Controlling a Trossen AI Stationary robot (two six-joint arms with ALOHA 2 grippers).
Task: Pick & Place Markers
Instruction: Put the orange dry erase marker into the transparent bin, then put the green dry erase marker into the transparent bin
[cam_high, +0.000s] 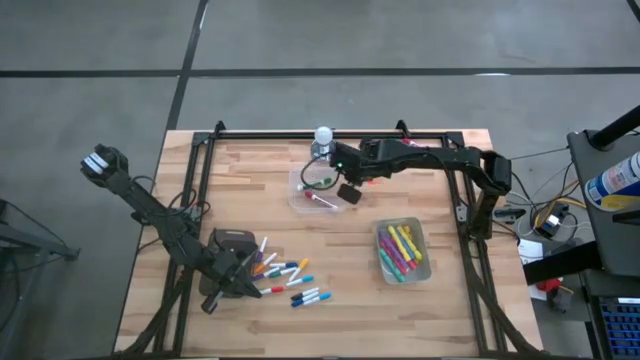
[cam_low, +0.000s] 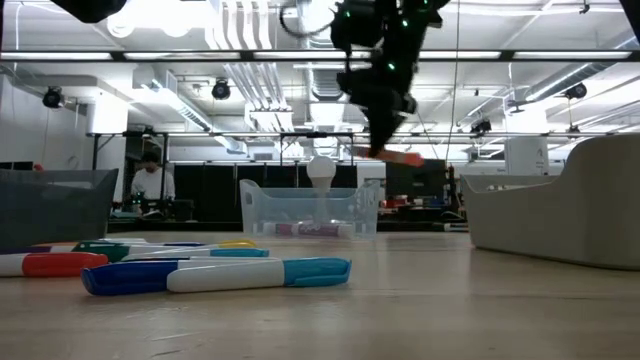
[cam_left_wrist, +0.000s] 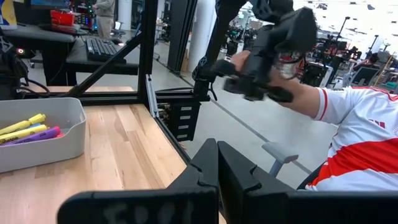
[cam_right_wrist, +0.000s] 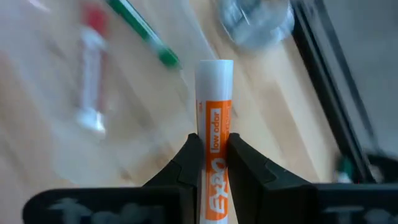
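Now right claw (cam_right_wrist: 211, 155) grips one orange marker (cam_right_wrist: 214, 124) (two in tub (cam_high: 300, 197))

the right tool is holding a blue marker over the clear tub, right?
Not quite. The marker clamped in the right tool is white with orange lettering, not blue, as the right wrist view shows. It is indeed held over the clear tub.

2 dark jointed arms (cam_high: 160, 215) with black cabling.
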